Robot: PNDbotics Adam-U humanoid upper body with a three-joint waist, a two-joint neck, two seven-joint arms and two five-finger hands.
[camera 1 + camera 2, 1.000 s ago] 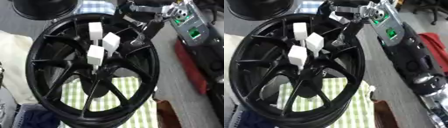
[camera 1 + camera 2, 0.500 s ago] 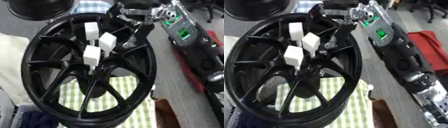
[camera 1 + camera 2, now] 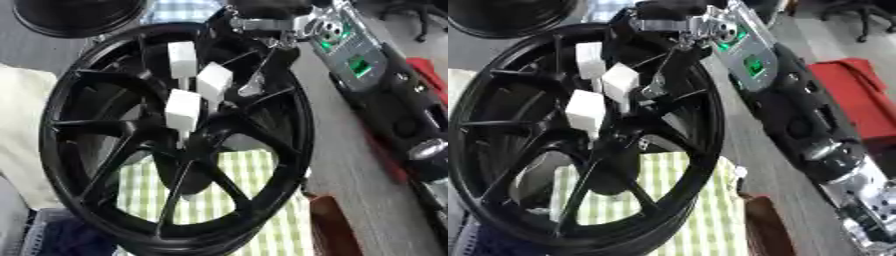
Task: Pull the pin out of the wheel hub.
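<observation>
Where the view begins at 6 o'clock, a green-and-white checked cloth lies under the lower rim of the wheel, with a brown block just beside it at 5 o'clock and a grey floor running up the right side.

Wheel hub: black, multi-spoke, lying face up, filling the left and centre of both views.

Pins: three white block-headed pins sit near the centre of the spokes. Nearest pin, at about 7 o'clock of the group; middle pin, at 3 o'clock; far pin, at 12 o'clock. All three are seated in the hub, close together but apart.

Cream cloth: at 9 o'clock, behind the wheel's left rim.

Right arm: black with a green-lit panel, entering from 4 o'clock and reaching up to 12 o'clock.

Right hand: at 12 o'clock over the wheel's upper rim, a slim finger extending down towards the middle pin; whether its fingers are spread or closed cannot be told.

Second black wheel: far, at 11 o'clock.

Red object: at 3 o'clock, beyond the arm.
</observation>
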